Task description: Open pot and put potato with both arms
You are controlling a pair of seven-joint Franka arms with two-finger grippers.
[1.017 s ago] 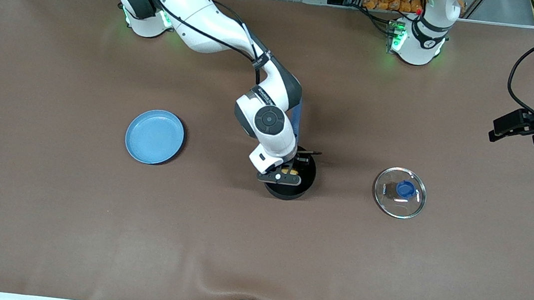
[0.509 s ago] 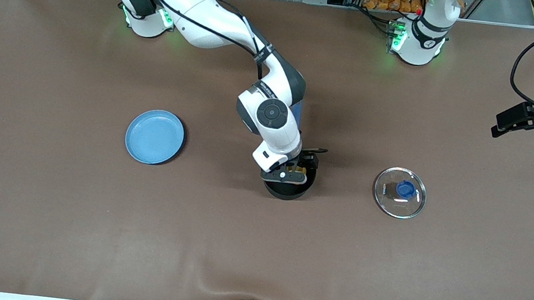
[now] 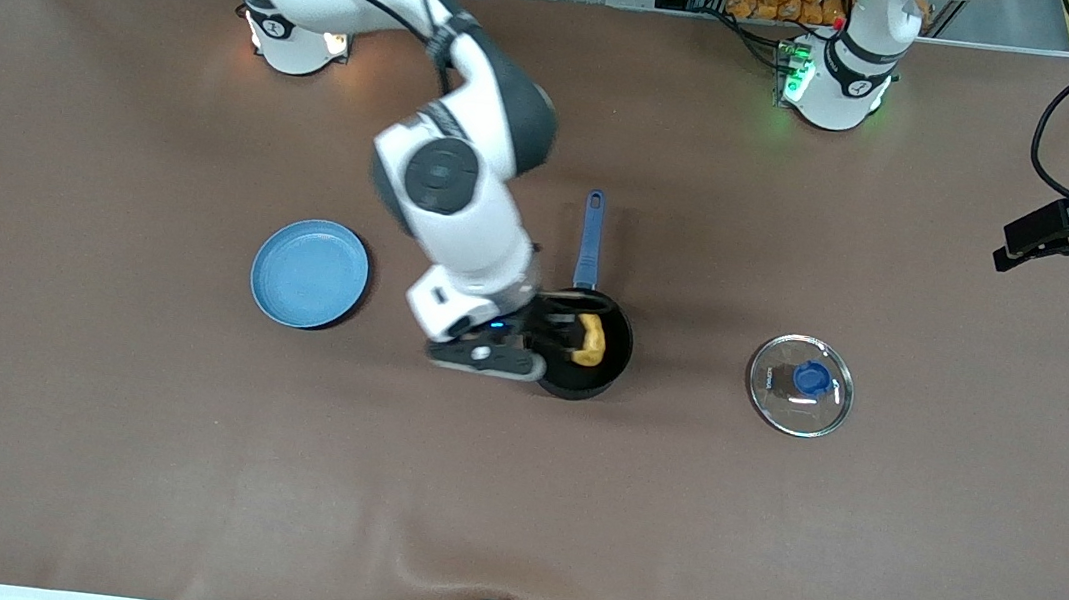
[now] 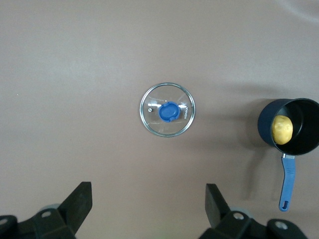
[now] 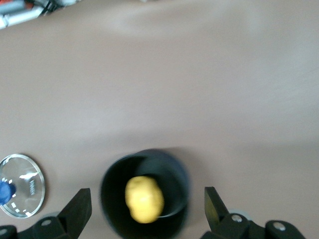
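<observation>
The black pot point(image 3: 616, 348) with its blue handle point(image 3: 590, 239) stands open mid-table. The yellow potato point(image 3: 590, 340) lies inside it. The glass lid point(image 3: 801, 385) with a blue knob lies flat on the table beside the pot, toward the left arm's end. My right gripper point(image 3: 546, 334) is open and empty above the pot's rim; in its wrist view point(image 5: 147, 201) the pot point(image 5: 112, 196) and potato point(image 5: 144, 199) show below between the fingers. My left gripper point(image 3: 1044, 242) is open and empty, held high over the left arm's end; its wrist view shows the lid point(image 4: 167, 109), pot point(image 4: 304, 142) and potato point(image 4: 281, 129).
A flat light-blue plate point(image 3: 309, 272) sits beside the pot toward the right arm's end. The lid also shows at the edge of the right wrist view point(image 5: 20, 185). A brown cloth point(image 3: 512, 499) covers the table.
My right gripper has let go of the potato, now lying in the pot, and has risen and swung toward the right arm's end, uncovering the pot's handle. The left gripper drifted slightly.
</observation>
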